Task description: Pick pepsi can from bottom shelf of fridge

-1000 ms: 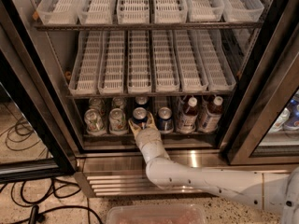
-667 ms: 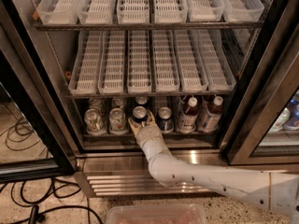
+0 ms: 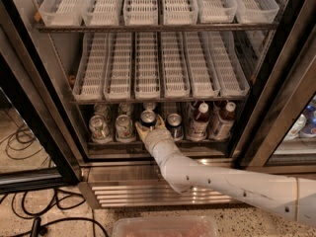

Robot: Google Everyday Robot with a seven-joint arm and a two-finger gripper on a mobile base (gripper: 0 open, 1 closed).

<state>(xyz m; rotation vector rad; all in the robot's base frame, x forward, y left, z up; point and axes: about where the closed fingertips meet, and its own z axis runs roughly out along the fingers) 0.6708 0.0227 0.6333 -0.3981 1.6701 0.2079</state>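
The fridge (image 3: 276, 83) stands open in the camera view. Its bottom shelf (image 3: 111, 143) holds a dark blue pepsi can (image 3: 148, 116) in the middle lane, with another like it (image 3: 174, 123) just to its right. My gripper (image 3: 150, 125) reaches into this shelf on the white arm from the lower right. It is closed, with one finger on each side of the lower part of the middle pepsi can. The can is held upright, slightly off the shelf.
Two silver-green cans (image 3: 98, 127) stand left of the pepsi cans and two white-capped bottles (image 3: 199, 118) stand to the right. White lane trays (image 3: 148, 68) hang low above. Below are the ribbed steel base panel (image 3: 128, 191), a clear plastic tub (image 3: 165, 227) and floor cables (image 3: 29, 216).
The gripper has risen slightly, its fingers still around the middle pepsi can. That can has risen slightly too; the other cans and the bottles have not moved.
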